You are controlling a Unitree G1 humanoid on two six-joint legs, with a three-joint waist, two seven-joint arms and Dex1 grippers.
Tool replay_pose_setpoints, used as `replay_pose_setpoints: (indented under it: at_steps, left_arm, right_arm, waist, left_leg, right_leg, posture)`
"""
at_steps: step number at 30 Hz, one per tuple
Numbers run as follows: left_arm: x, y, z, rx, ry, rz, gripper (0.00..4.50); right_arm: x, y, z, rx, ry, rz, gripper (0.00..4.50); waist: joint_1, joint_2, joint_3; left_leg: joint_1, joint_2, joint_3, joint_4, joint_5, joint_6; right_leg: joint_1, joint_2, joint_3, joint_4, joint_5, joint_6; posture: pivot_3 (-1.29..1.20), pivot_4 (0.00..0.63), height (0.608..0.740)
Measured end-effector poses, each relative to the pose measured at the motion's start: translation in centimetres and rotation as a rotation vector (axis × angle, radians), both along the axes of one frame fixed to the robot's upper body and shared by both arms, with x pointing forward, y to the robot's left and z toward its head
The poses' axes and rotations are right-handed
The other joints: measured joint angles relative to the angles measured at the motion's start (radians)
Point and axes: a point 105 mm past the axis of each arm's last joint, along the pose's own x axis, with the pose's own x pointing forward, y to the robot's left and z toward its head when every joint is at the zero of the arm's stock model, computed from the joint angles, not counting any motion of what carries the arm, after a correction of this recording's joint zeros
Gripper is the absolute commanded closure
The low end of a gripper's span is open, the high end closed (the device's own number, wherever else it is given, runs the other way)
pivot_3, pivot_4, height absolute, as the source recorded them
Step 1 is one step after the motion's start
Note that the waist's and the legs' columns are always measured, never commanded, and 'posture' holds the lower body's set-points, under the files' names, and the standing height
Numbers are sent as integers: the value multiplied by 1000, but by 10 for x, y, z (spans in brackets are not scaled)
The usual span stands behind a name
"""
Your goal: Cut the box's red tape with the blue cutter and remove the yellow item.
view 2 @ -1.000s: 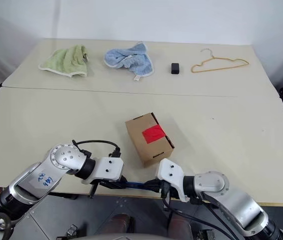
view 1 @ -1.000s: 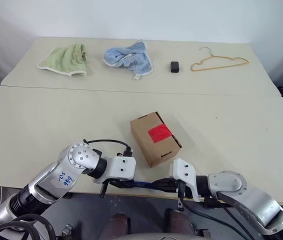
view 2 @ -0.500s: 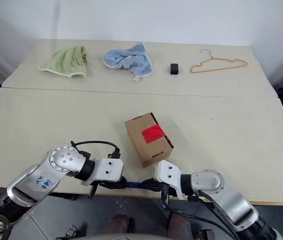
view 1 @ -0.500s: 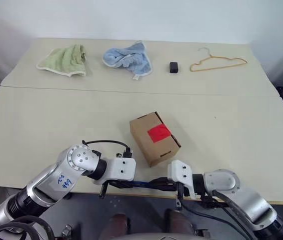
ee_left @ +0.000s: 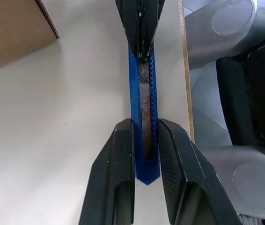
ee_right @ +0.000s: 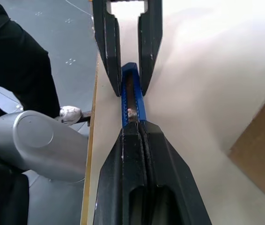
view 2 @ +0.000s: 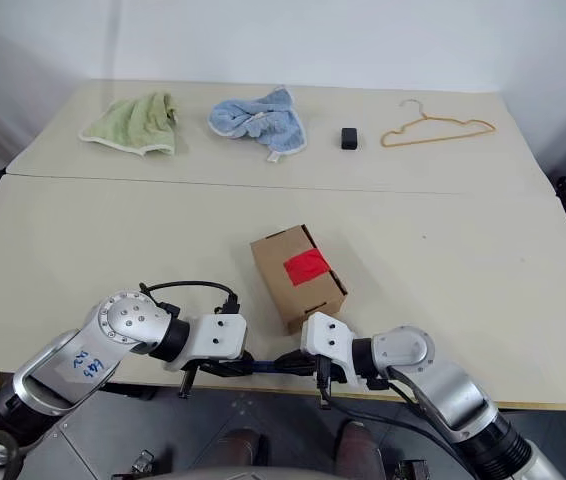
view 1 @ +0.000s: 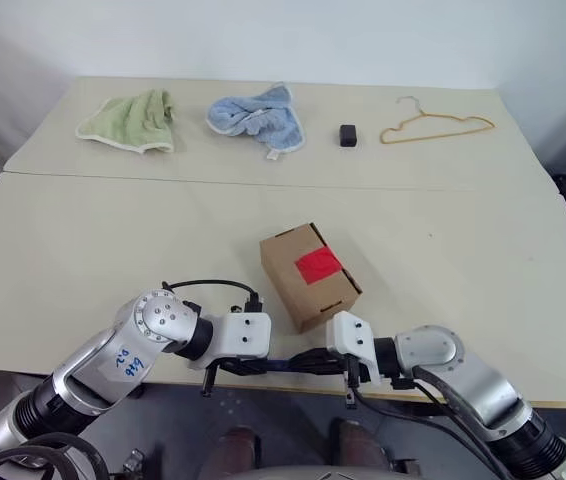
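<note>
1. At the near edge of the pale table (view 1: 483,300), we see our two grippers meet end to end over the blue cutter (ee_left: 142,108), which spans the short gap between them.
2. Our left gripper (ee_left: 144,140) clamps one end of the cutter; its two black fingers (ee_left: 116,164) press the blue body from both sides, with the toothed grey strip showing between them.
3. Our right gripper (ee_right: 139,136) is closed tight on the opposite end, its fingers drawn together over the grey strip.
4. The cutter lies roughly level along the table's front edge, just in front of the box (view 1: 308,275) and apart from it.
5. The box sits on the table a little beyond the grippers, turned at an angle, its flaps shut.
6. The red tape (view 1: 318,265) covers the middle of the box's top and looks whole, though from the head views we cannot be sure of small cuts.
7. Far across the table lie a green towel (view 1: 128,118), a blue towel (view 1: 258,115), a small black block (view 1: 349,134) and a tan wire hanger (view 1: 435,124), all well apart from the box.
</note>
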Motion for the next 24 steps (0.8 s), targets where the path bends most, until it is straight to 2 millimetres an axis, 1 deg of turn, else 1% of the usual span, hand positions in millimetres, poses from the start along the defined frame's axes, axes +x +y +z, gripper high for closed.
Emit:
replay_pose_setpoints:
  at_steps: [4, 8, 11, 14, 17, 24]
  left_arm:
    - [0, 0, 0, 0, 1, 5, 4054]
    - [0, 0, 0, 0, 1, 9, 4054]
    - [0, -1, 0, -1, 2, 13, 4054]
    - [1, -1, 1, -2, 1, 13, 4054]
    - [1, -2, 1, -1, 0, 12, 4054]
    - [2, -3, 1, -1, 0, 12, 4054]
  right_arm:
    - [2, -14, 6, -81, -1, -37, 4470]
    - [-2, -18, 9, -120, 9, -41, 4470]
    - [-4, -16, 9, -123, 12, -34, 4470]
    - [-6, -9, 10, -102, 17, -25, 4470]
    - [-9, -5, 7, -100, 35, -15, 4470]
    - [-9, -1, 6, -92, 30, -12, 4470]
  waist:
    - [0, 0, 0]
    - [0, 0, 0]
    - [0, 0, 0]
    - [0, 0, 0]
    - [0, 0, 0]
    - [0, 0, 0]
  left_leg:
    - [0, 0, 0, 0, 0, 0]
    - [-1, 0, 0, 0, 0, 0]
    - [-1, 0, 0, 0, 0, 0]
    - [-1, 0, 0, 0, 0, 0]
    - [-1, 0, 0, 0, 0, 0]
    - [-1, 0, 0, 0, 0, 0]
  right_leg:
    - [0, 0, 0, 0, 0, 0]
    - [0, 0, 0, 0, 0, 0]
    - [0, 0, 0, 0, 0, 0]
    - [0, 0, 0, 0, 0, 0]
    - [0, 0, 0, 0, 0, 0]
    - [0, 0, 0, 0, 0, 0]
  posture:
    - [0, 150, 740]
    - [0, 150, 740]
    - [0, 150, 740]
    - [0, 150, 740]
    - [0, 150, 740]
    - [0, 150, 740]
